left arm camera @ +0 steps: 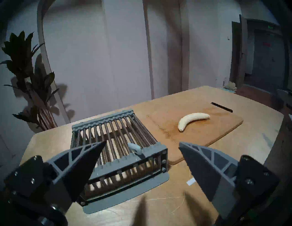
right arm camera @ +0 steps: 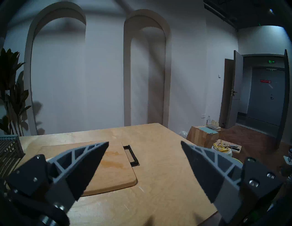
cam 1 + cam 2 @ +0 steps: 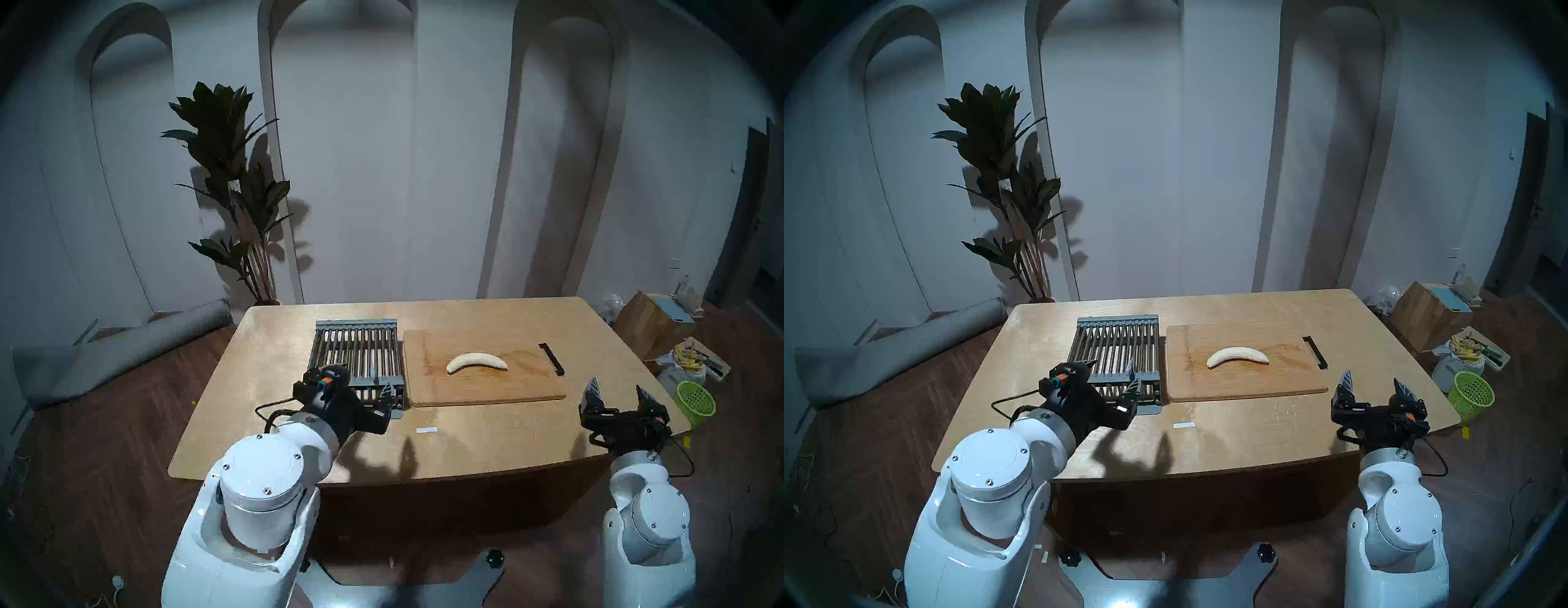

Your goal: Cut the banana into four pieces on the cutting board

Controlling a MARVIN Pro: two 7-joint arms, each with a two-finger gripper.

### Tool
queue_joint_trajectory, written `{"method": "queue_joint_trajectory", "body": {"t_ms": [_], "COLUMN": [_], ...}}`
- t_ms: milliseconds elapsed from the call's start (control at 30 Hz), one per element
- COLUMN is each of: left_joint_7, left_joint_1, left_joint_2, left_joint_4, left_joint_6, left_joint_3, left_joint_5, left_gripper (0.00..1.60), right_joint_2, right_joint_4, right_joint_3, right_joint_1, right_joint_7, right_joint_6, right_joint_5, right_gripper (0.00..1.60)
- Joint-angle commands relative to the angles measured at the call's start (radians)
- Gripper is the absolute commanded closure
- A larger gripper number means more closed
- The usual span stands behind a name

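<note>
A whole peeled banana point(image 3: 477, 362) lies curved in the middle of the wooden cutting board point(image 3: 488, 392), whose dark slot handle is at the right end. Both also show in the left wrist view: the banana point(image 1: 193, 120) and the board point(image 1: 221, 126). My left gripper point(image 3: 352, 382) is open and empty, just above the near edge of the grey rack, left of the board. My right gripper point(image 3: 616, 384) is open and empty, above the table's right front corner, near the board's right front corner point(image 2: 110, 173). The banana is hidden in the right wrist view.
A grey slatted metal rack point(image 3: 356, 348) stands left of the board; a small pale grey-blue piece point(image 1: 134, 147) sticks up at its near edge. A white label point(image 3: 426, 430) lies on the table. A green basket point(image 3: 695, 401) and boxes stand on the floor to the right.
</note>
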Motion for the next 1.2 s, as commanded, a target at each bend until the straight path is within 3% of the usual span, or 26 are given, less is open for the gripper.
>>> {"method": "queue_joint_trajectory", "body": {"t_ms": [0,500,567,600,700,833,1000,1167], "left_joint_7": [0.036,0.124,0.139,0.155,0.17,0.212,0.319,0.399], "left_joint_1": [-0.105,-0.266,-0.281,-0.323,-0.314,-0.36,-0.435,-0.459], "left_joint_2": [-0.034,-0.068,-0.074,-0.086,-0.084,-0.098,-0.129,-0.136], "left_joint_4": [-0.038,0.032,0.055,0.09,0.096,0.151,0.261,0.325], "left_joint_6": [0.099,0.33,0.33,0.33,0.33,0.33,0.33,0.33], "left_joint_3": [0.038,0.114,0.116,0.127,0.129,0.142,0.15,0.162], "left_joint_5": [0.027,-0.001,-0.012,-0.014,-0.024,-0.04,-0.067,-0.097], "left_gripper": [0.0,0.0,0.0,0.0,0.0,0.0,0.0,0.0], "right_joint_2": [-0.002,-0.003,-0.003,-0.004,-0.004,-0.004,-0.006,-0.007], "right_joint_4": [-0.018,-0.016,-0.016,-0.016,-0.016,-0.016,-0.017,-0.018], "right_joint_3": [0.0,0.001,0.001,0.001,0.001,0.001,0.002,0.002], "right_joint_1": [0.004,0.007,0.007,0.007,0.007,0.007,0.007,0.006], "right_joint_7": [-0.002,0.0,0.0,0.0,0.001,0.001,0.001,0.001], "right_joint_6": [-0.008,-0.008,-0.008,-0.008,-0.008,-0.008,-0.009,-0.01], "right_joint_5": [0.001,0.0,0.0,0.0,0.0,-0.001,-0.001,-0.001], "right_gripper": [0.0,0.0,0.0,0.0,0.0,0.0,0.0,0.0]}}
